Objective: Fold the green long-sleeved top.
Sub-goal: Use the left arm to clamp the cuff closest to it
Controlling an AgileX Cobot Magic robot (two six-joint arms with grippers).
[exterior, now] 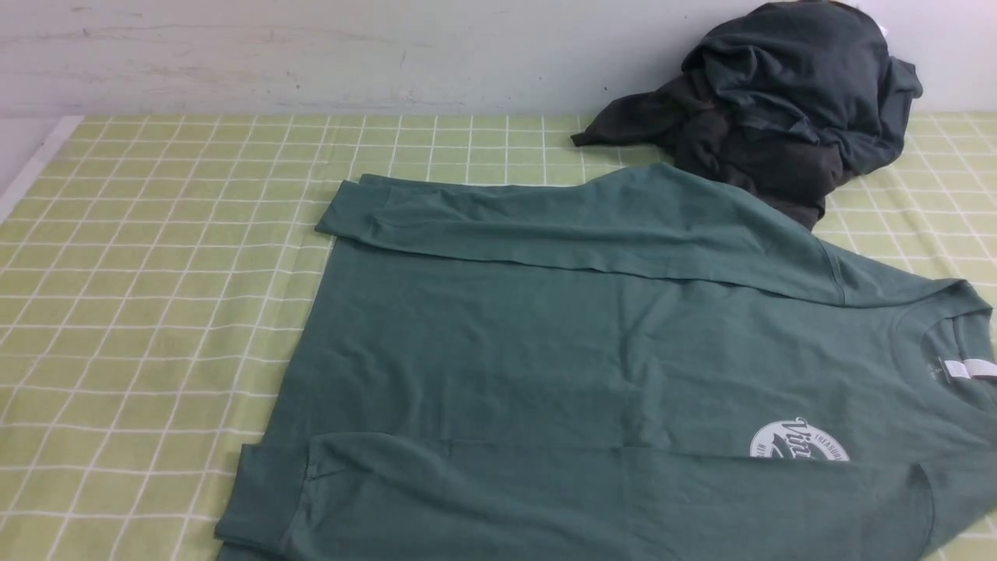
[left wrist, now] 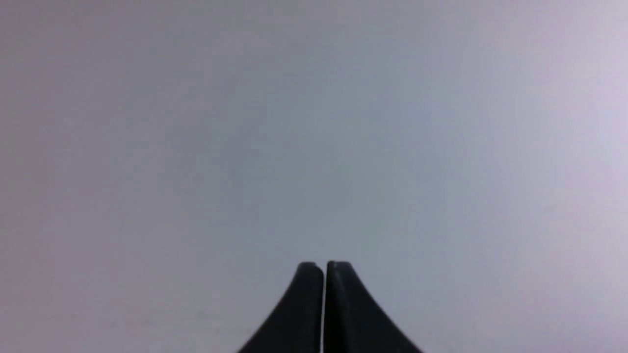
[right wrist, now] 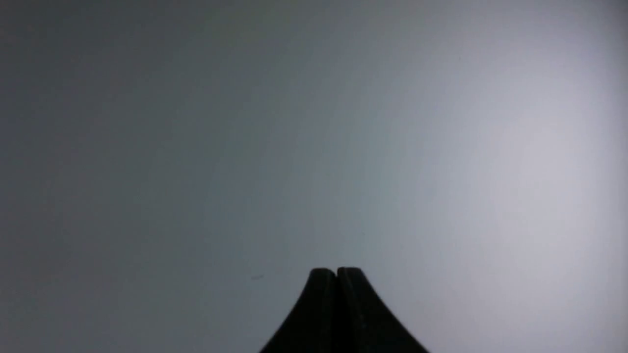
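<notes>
The green long-sleeved top (exterior: 545,351) lies flat on the checked cloth in the front view, neck to the right, hem to the left. Both sleeves are laid across the body: one along the far edge (exterior: 506,222), one along the near edge (exterior: 545,491). Its white neck label (exterior: 956,368) and round white logo (exterior: 798,444) show at the right. Neither arm appears in the front view. My left gripper (left wrist: 324,264) is shut with nothing between its fingers, facing a plain grey surface. My right gripper (right wrist: 336,270) is shut and empty too, facing the same kind of blank surface.
A dark charcoal heap of clothes (exterior: 779,109) sits at the back right against the white wall, touching the top's far shoulder. The yellow-green checked cloth (exterior: 156,312) covers the table; its left edge (exterior: 31,171) runs diagonally at the far left.
</notes>
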